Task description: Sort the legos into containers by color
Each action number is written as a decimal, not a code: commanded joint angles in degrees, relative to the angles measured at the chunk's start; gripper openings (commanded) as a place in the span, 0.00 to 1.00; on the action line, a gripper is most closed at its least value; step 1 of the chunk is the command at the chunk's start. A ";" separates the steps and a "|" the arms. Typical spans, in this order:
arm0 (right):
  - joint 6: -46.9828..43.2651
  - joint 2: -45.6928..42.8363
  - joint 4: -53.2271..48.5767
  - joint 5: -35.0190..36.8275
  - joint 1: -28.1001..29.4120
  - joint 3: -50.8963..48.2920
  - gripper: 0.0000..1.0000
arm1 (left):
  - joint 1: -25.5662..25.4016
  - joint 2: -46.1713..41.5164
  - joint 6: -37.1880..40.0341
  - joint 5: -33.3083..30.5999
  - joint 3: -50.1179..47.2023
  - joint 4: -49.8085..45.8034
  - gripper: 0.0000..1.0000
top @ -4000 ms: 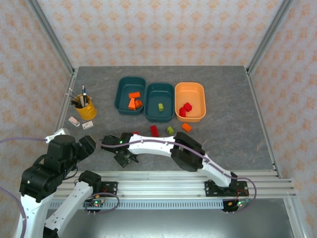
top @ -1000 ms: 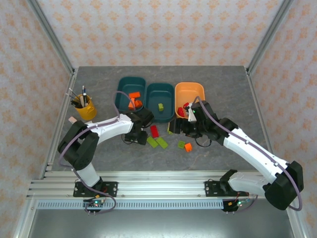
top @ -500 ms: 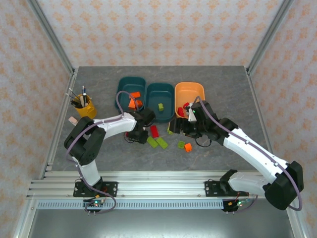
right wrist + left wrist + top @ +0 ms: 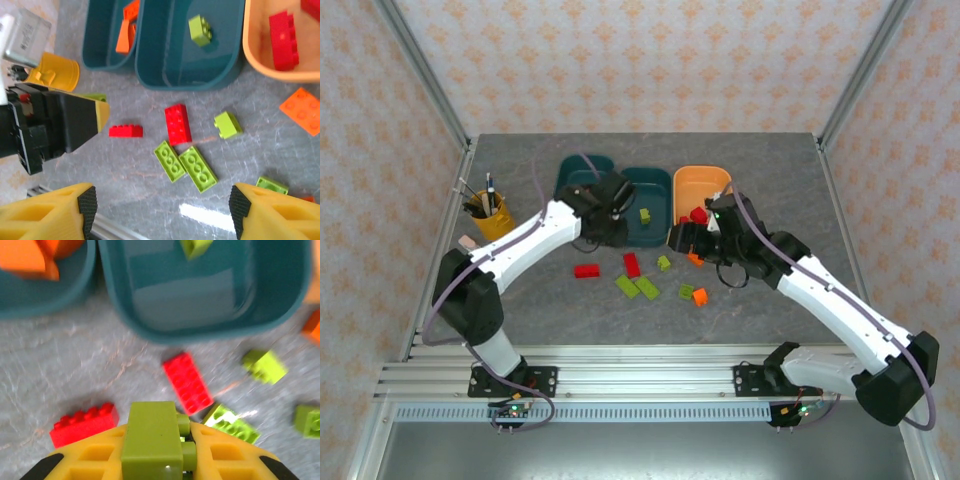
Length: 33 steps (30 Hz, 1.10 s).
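Observation:
My left gripper [image 4: 610, 232] is shut on a lime green lego [image 4: 152, 440], which it holds above the table just in front of the two dark teal containers [image 4: 200, 325] [image 4: 50, 295]. The middle one holds a green lego [image 4: 645, 214], the left one orange legos [image 4: 27, 260]. My right gripper [image 4: 162, 207] hangs open over the loose legos, with nothing between its fingers [image 4: 75, 210]. Below it lie two red bricks [image 4: 177, 124] [image 4: 126, 131] and two flat green bricks [image 4: 170, 160] [image 4: 198, 169]. The orange container [image 4: 720, 182] holds red legos [image 4: 282, 42].
More loose legos lie to the right: a green one [image 4: 663, 262], a green [image 4: 686, 292] and orange pair [image 4: 700, 297], and an orange one [image 4: 302, 110] by the orange container. A yellow cup with pens [image 4: 492, 220] stands at the far left. The table's near strip is bare.
My left gripper has shut on a green lego, risen off the table and moved back towards the teal containers, uncovering a red brick. My right gripper has drifted back towards the orange container.

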 commanded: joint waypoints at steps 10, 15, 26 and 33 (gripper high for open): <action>8.95 6.86 2.28 2.73 -6.72 5.36 0.73 | 3.72 26.51 -0.82 -6.34 27.14 -9.73 0.24; 9.06 8.47 1.65 1.99 -7.22 6.52 0.73 | 3.81 32.75 -1.44 -5.90 30.17 -9.51 0.27; 7.81 7.83 -0.95 2.00 -7.22 5.17 0.74 | 3.63 33.67 -2.09 -4.43 34.91 -9.80 0.58; 3.93 6.90 -5.14 3.87 -7.18 6.46 0.73 | 3.45 26.54 -5.98 -2.92 38.80 -10.69 0.67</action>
